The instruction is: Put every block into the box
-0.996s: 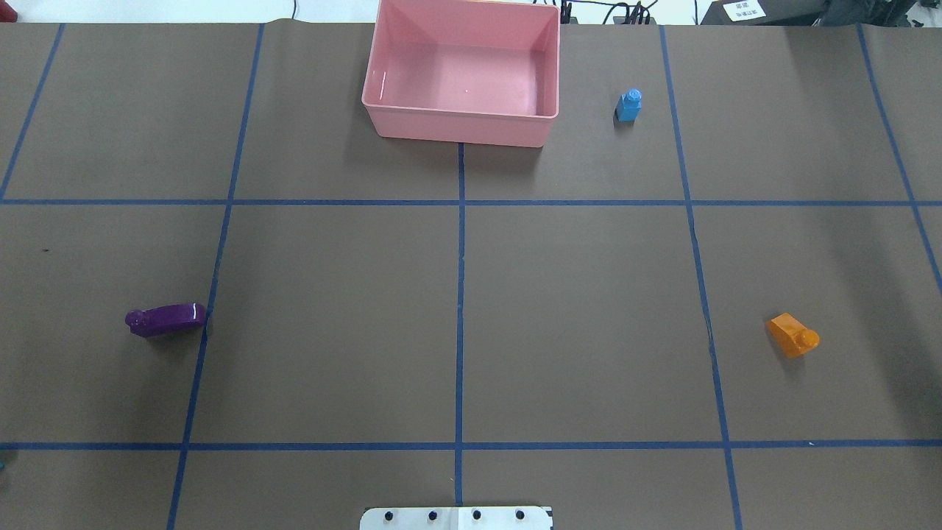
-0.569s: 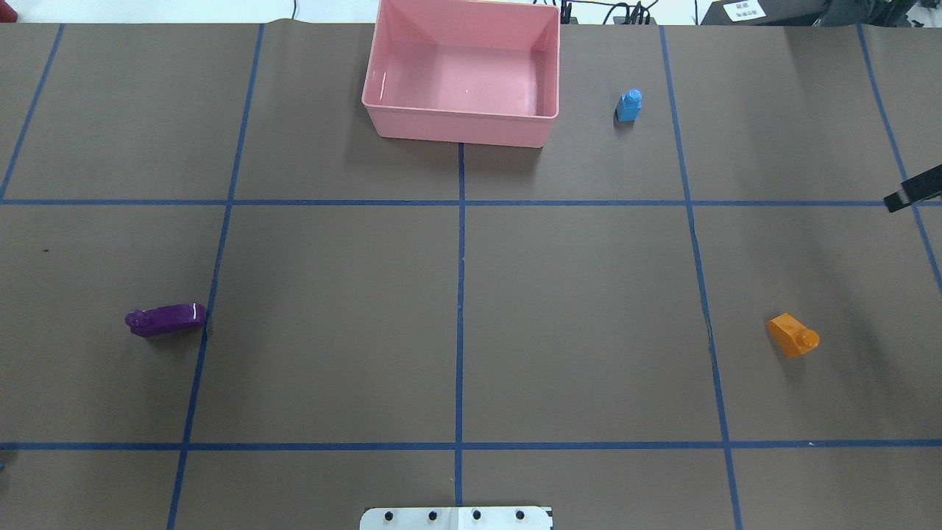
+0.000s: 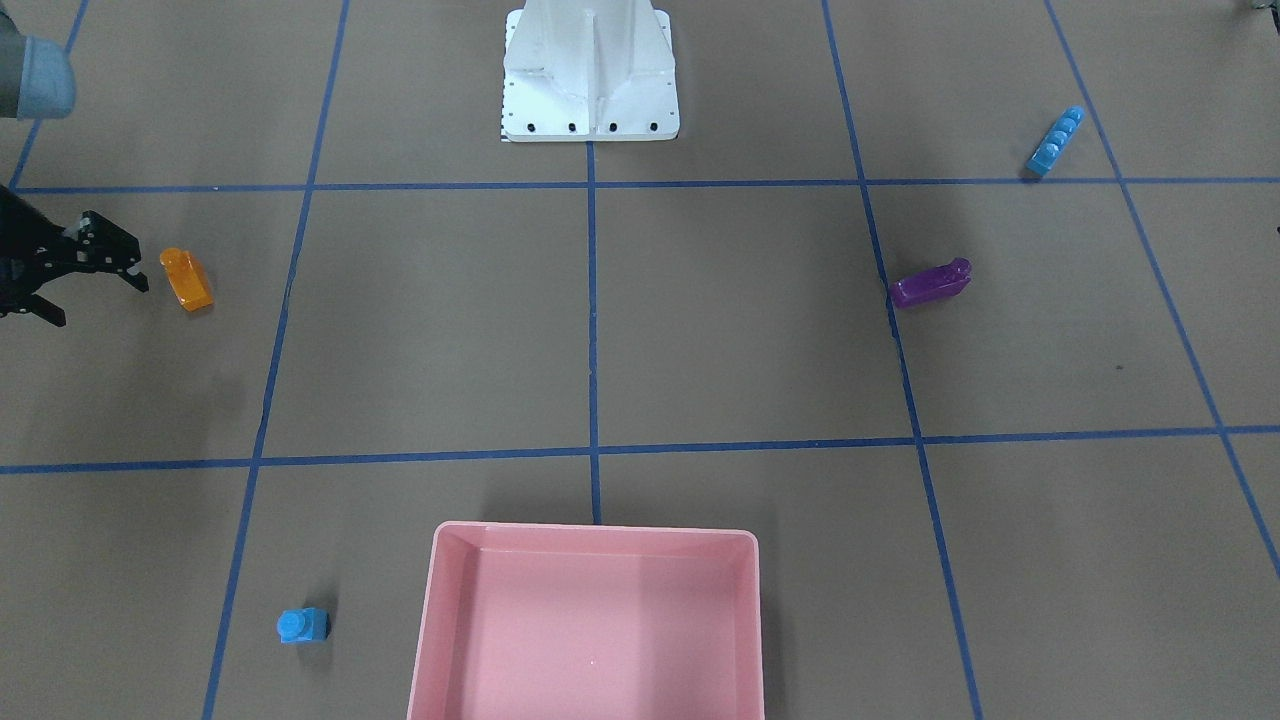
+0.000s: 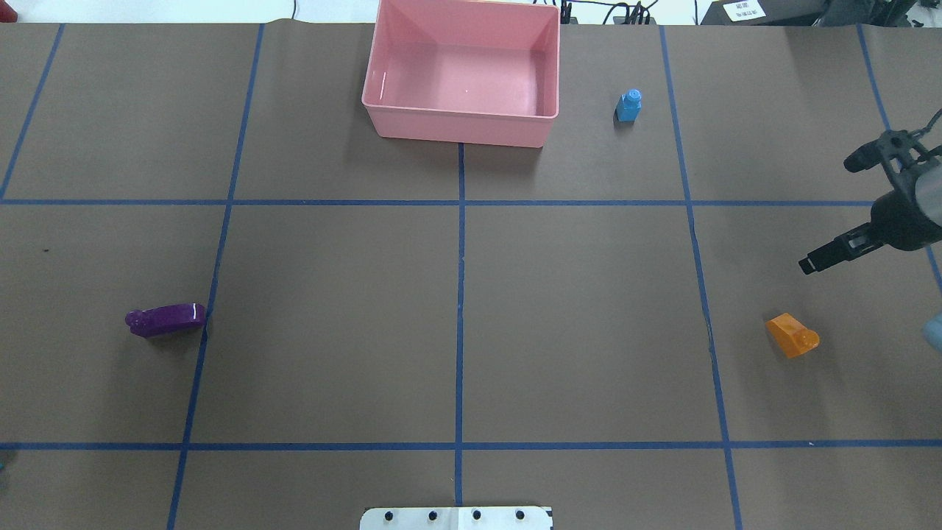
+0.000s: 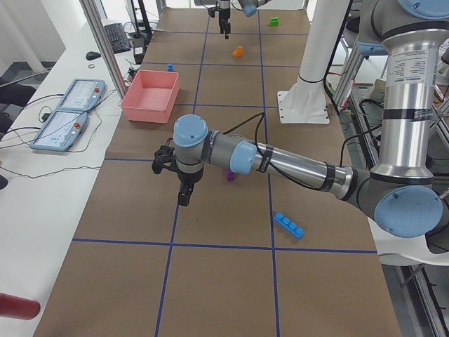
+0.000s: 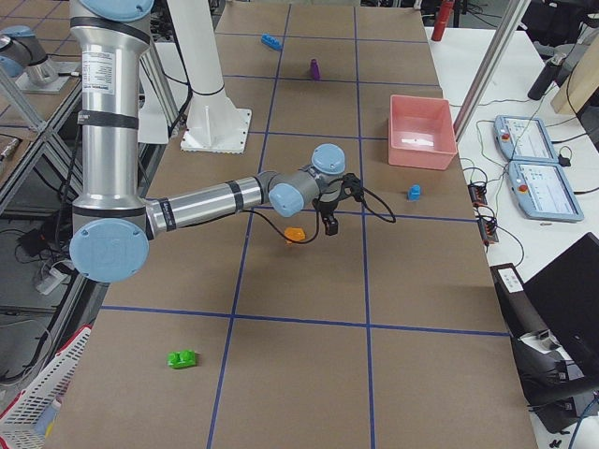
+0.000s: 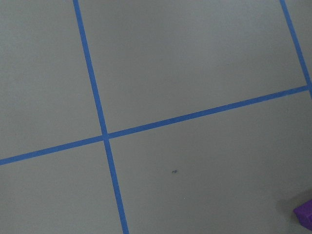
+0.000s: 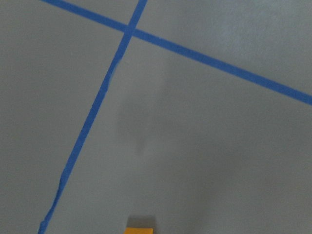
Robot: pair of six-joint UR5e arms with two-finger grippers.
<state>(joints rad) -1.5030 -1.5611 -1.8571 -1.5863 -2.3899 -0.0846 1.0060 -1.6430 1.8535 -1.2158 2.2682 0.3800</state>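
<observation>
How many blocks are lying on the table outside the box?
5. Orange block on the robot's right; purple block on its left; small blue block beside the box; long blue block farther left; green block at the far right end. The box is empty.

Overhead cam sits behind the robot base looking forward and down, and the front cam faces back from the far edge of the table, so both share the box and orange block, mirrored. The two side cams look along the table from its ends, high and wide. Both wrist cams stare down at its surface from close up.
</observation>
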